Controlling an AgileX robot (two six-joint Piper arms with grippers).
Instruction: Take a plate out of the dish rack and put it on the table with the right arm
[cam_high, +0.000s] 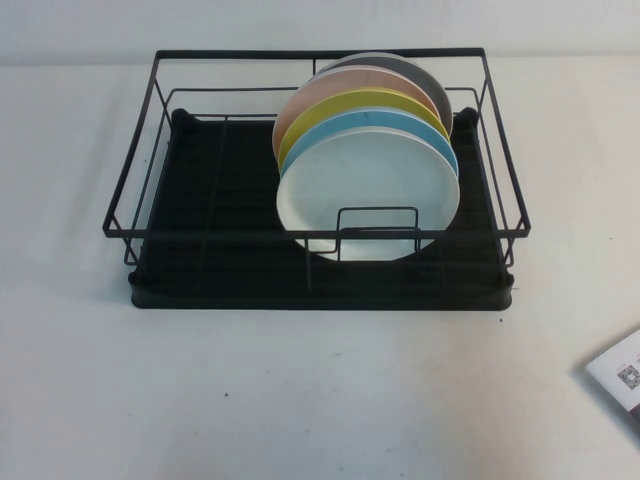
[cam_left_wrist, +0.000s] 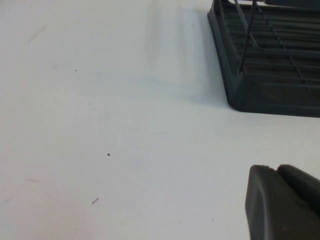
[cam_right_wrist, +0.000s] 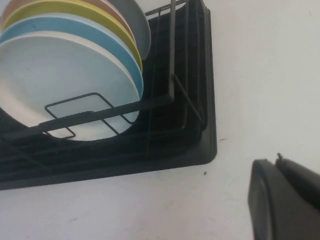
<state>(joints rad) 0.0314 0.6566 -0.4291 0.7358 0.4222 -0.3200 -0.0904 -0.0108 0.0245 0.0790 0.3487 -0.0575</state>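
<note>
plate (cam_high: 368, 190) racked, left pincer (cam_left_wrist: 282, 202) (right pincer (cam_right_wrist: 285, 200)) tableside

Pale plain wall (cam_high: 300, 25) behind, soft even light, a printed paper (cam_high: 620, 378) at the edge

Soft, even, bright light washes the table (cam_high: 300, 400) almost shadowless; only a faint shadow hugs the rack (cam_high: 320, 290). Both wrist views are hazy, with the left gripper (cam_left_wrist: 280, 205) and right gripper (cam_right_wrist: 285, 200) blurred dark masses at the edge.
</note>
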